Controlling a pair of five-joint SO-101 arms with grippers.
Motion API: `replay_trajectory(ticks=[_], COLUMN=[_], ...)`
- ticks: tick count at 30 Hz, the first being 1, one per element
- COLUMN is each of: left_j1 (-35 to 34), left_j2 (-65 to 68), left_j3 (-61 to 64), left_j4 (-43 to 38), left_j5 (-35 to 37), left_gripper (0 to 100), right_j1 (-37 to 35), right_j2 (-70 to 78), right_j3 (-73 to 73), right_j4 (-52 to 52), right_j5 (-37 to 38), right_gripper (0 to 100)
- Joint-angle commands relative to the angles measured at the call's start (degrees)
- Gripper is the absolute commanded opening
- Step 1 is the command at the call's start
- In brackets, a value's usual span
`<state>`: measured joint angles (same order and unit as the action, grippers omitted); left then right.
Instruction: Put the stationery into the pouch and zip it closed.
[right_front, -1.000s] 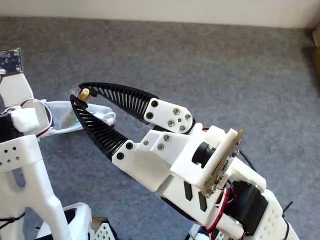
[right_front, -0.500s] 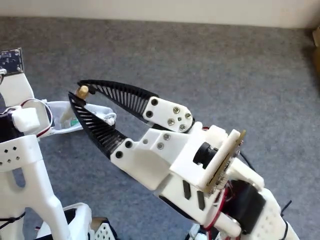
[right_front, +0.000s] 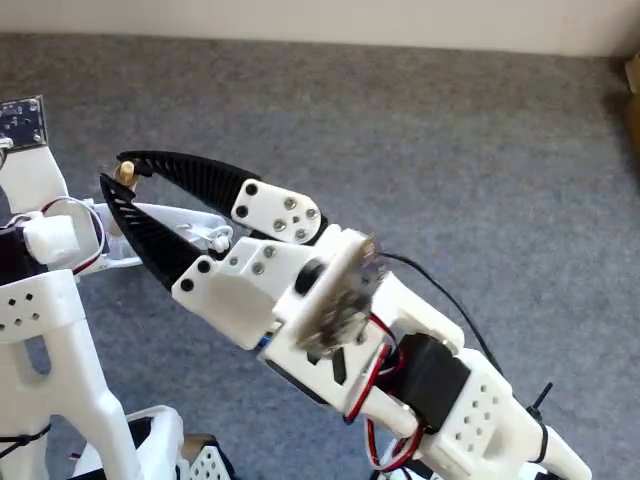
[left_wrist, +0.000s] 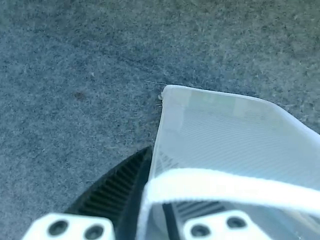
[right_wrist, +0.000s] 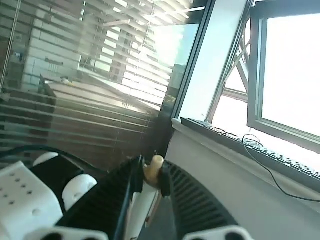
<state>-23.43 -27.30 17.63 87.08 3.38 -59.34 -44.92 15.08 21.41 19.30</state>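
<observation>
high view: right gripper (right_front: 113, 172), pinching a tan stationery piece (right_front: 126, 173), has swung closer over the pouch (right_front: 185, 218); left gripper (left_wrist: 157, 180) clamps the pouch edge, so insertion looks near.

Bench (right_front: 470, 140): grey, short-napped covering, like felt or carpet, running edge to edge in the high view. Pale strip of wall (right_front: 320, 18) along the top of that frame. Nap looks even, with a few loose fibres and specks.

On it: pouch (left_wrist: 225, 135), translucent white mesh with a white edge band, centre-right in the left wrist view. Far corner touches the covering; near end possibly lifted, hard to judge.
</observation>
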Motion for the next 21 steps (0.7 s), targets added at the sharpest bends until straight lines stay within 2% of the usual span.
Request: replay_trajectory(ticks=[1,12,17,21], left_j1=[-1.54,-1.63,-1.63,-1.63], left_j2=[1.89,1.89,1.89,1.89], left_j3=[2.59,2.59,2.59,2.68], left_j4=[-0.88,-0.88,-0.88,-0.88], left_j5=[0.53,0.53,0.53,0.53], left_gripper=[1,1,1,1], right_j1=[-0.48,-0.48,-0.66,-0.66], right_j2=[2.42,9.63,10.77,11.03], right_j3=[0.4,0.57,1.54,1.71], right_j4=[-1.45,-0.92,3.3,4.18], right_j5=[6.07,11.6,17.58,18.55], right_gripper=[0.4,0.5,0.5,0.5])
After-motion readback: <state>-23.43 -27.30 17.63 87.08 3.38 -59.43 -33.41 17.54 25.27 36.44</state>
